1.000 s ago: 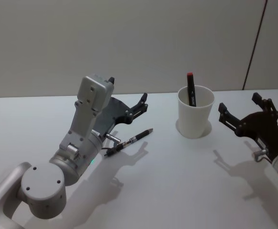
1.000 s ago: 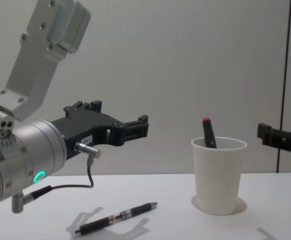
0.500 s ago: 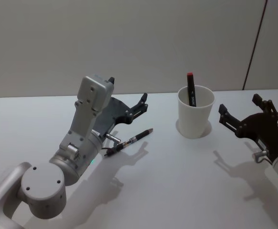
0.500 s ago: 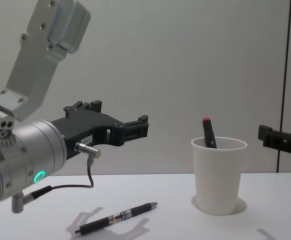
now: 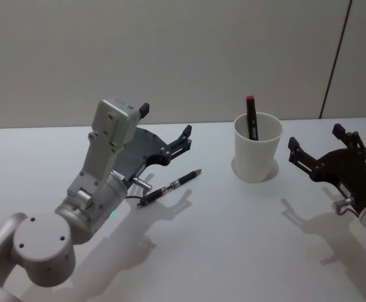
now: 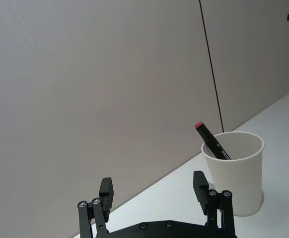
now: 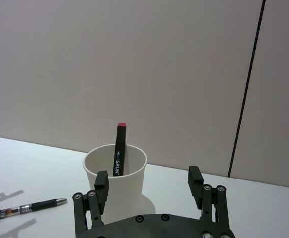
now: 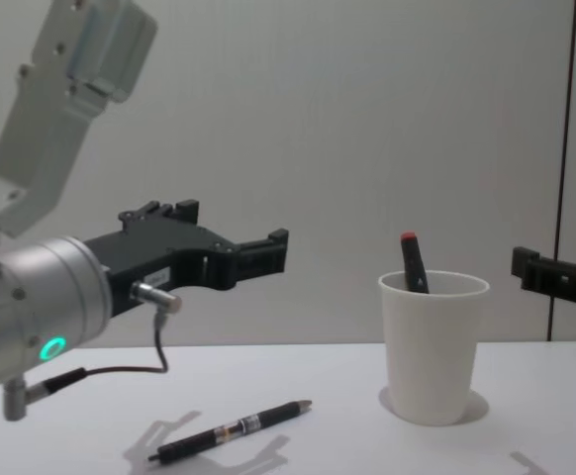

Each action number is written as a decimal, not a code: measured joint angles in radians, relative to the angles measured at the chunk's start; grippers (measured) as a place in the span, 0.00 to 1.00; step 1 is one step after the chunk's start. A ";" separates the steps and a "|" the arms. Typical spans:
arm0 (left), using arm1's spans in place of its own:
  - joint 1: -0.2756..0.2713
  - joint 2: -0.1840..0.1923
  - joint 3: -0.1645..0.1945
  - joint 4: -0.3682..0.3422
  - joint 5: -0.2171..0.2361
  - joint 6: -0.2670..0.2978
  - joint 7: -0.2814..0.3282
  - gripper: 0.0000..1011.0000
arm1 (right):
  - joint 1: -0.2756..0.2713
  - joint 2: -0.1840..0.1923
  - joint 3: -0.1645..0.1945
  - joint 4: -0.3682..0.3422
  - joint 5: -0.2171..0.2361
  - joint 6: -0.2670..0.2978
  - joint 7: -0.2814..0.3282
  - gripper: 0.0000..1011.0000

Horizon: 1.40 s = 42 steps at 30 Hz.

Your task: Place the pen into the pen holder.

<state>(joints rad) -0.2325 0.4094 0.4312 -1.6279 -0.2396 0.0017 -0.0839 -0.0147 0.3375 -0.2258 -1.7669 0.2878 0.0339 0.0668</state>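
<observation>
While the pen (image 5: 170,187) lies flat on the table (image 5: 227,245), left of the pen holder (image 5: 257,157) and apart from it, we note the left gripper (image 5: 165,121) raised above it, jaws spread, empty. Right gripper (image 5: 315,136) sits right of the pen holder, likewise spread and empty. Red-capped marker (image 5: 251,118) leans inside.

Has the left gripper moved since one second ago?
Yes: the left gripper has drawn slightly leftward, away from the pen holder.
</observation>
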 joint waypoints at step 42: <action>-0.048 0.104 -0.072 0.062 -0.079 0.196 -0.405 0.99 | 0.000 0.000 0.000 0.000 -0.001 0.000 0.000 0.99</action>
<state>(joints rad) -0.2801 0.5130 0.3590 -1.5661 -0.3186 0.1972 -0.4889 -0.0146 0.3375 -0.2259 -1.7668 0.2873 0.0341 0.0668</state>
